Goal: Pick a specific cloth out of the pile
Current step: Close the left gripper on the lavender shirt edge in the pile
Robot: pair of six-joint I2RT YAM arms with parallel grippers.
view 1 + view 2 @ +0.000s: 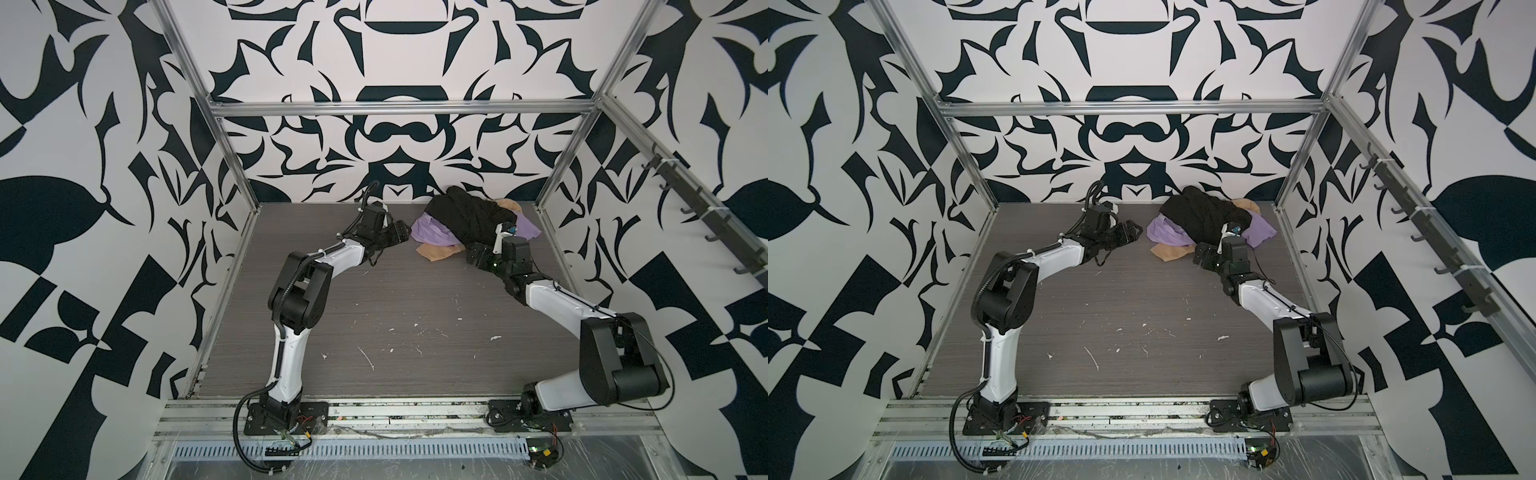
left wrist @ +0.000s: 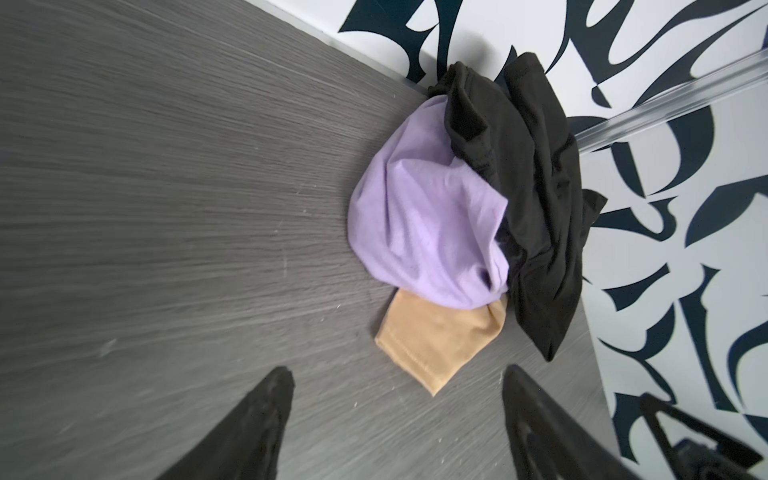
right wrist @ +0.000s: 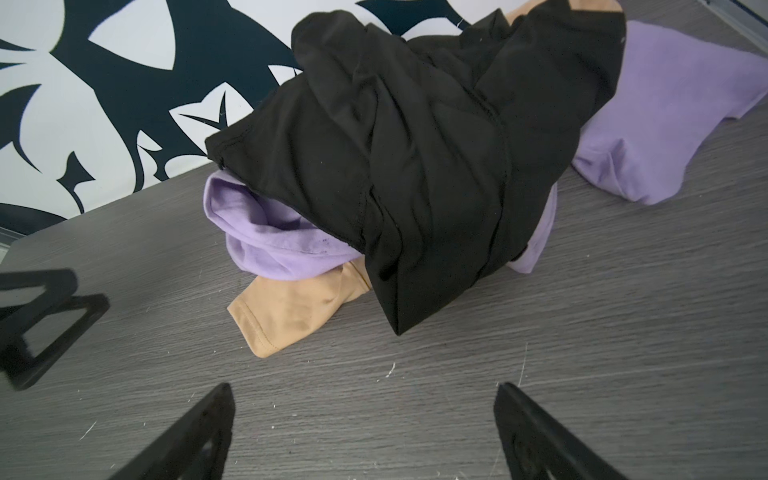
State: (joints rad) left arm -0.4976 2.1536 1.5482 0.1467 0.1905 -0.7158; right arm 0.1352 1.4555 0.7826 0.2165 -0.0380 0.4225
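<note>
**A:** How many cloths are in the pile [image 1: 478, 220]?

**B:** Three. One black cloth [image 1: 465, 214], one lilac cloth [image 1: 432, 232] and one tan-beige cloth [image 1: 440, 251]. There are two arms, with one gripper each.

**A:** Where is the lilac one?

**B:** It sits between the other two. The black cloth [image 3: 415, 166] is draped over it, so it shows on both sides of the heap: a bunched fold on the left and a flatter flap on the right. The tan-beige cloth [image 2: 436, 336] pokes out from under it at the front.

**A:** Any markings?

**B:** All three are plain where they show. The tan corner has a stitched hem.

**A:** And the grippers?

**B:** The left gripper [image 2: 399, 370] has its fingers spread with nothing between them. It is just beside the lilac fold and not touching it. The right gripper [image 3: 365, 386] is also spread wide and holds nothing. It is low over the table [image 1: 415, 299], near the hanging end of the black cloth.

**A:** What about edges and room?

**B:** The pile is in the far right corner, against the back wall [image 1: 316, 166] and near the frame post [image 1: 559, 174]. The left and front sides are open. The wide grey surface between the arms carries only white scuffs.
</note>
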